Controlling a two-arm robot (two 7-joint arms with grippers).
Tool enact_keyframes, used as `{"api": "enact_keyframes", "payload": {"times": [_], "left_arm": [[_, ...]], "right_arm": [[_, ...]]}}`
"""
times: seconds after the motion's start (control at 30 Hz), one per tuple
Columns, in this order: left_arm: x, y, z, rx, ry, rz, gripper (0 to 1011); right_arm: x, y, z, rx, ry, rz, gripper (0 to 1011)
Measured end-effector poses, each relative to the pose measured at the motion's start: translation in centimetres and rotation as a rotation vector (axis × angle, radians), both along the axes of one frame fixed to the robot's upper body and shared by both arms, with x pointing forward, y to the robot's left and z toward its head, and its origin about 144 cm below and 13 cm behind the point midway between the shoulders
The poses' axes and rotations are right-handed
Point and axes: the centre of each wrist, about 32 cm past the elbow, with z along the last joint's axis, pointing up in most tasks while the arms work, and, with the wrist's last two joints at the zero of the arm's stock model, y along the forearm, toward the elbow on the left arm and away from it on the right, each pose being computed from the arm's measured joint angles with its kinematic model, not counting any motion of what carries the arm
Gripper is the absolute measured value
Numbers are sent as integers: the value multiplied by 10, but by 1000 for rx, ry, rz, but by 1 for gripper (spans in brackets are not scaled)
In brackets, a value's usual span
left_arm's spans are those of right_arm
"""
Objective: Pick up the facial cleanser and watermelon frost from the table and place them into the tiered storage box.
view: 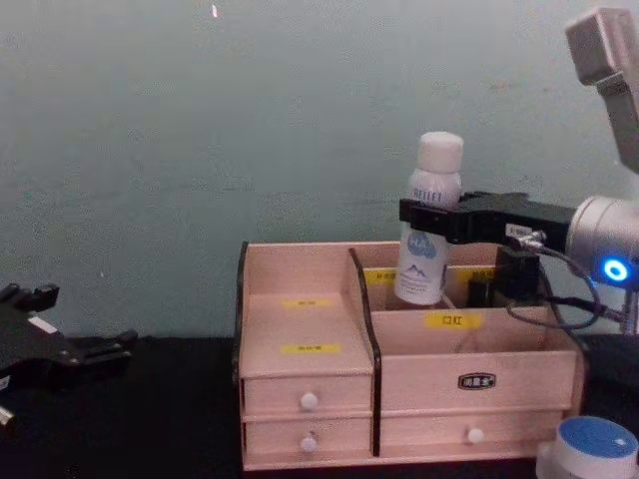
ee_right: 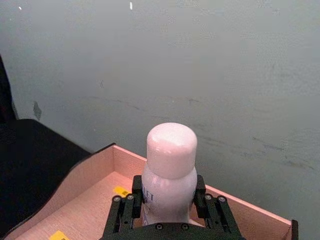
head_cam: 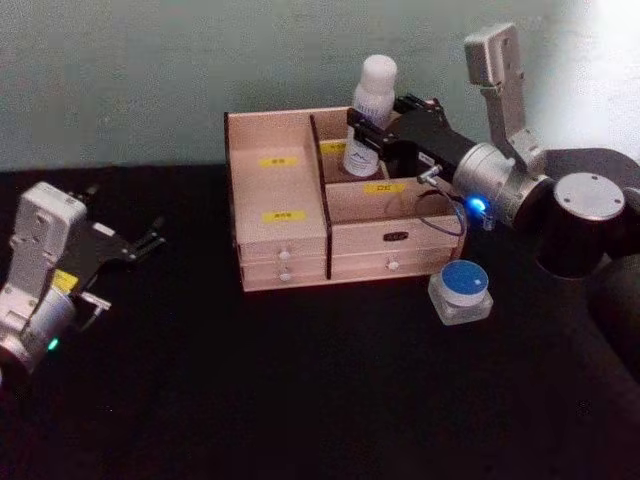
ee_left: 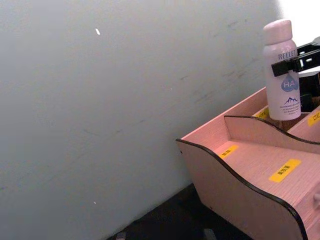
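Firmly pinched in the right gripper (head_cam: 365,137), facial cleanser (head_cam: 376,84) upright at the tiered storage box's (head_cam: 281,246) rear compartment; left gripper (head_cam: 152,235) spread, idle on the left.

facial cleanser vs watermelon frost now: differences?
Facial cleanser: tall white bottle, gripped by the right claw at the rear compartment of the tiered storage box. Watermelon frost: squat clear jar, blue lid, free on the table by the box's front right corner. Both stand upright. Left claw idle at far left.
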Motion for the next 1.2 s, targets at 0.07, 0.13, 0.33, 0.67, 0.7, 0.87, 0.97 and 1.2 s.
{"api": "enact_keyframes", "payload": {"times": [0.07, 0.13, 0.33, 0.67, 0.7, 0.87, 0.97, 1.2], "left_arm": [[0, 0, 0, 0, 0, 0, 1001], [0, 0, 0, 0, 0, 0, 1001], [0, 0, 0, 0, 0, 0, 1001], [0, 0, 0, 0, 0, 0, 1001], [0, 0, 0, 0, 0, 0, 1001], [0, 0, 0, 0, 0, 0, 1001], [0, 0, 0, 0, 0, 0, 1001], [0, 0, 0, 0, 0, 0, 1001]], "right_arm": [[2, 2, 0, -2, 0, 0, 595], [3, 3, -1, -4, 2, -1, 595], [6, 7, -3, -12, 8, -4, 595], [11, 10, -9, -27, 21, -13, 595], [11, 10, -9, -29, 23, -14, 595], [13, 11, -12, -36, 32, -20, 595], [14, 12, -14, -40, 38, -25, 595], [17, 13, -19, -53, 54, -35, 595]]}}
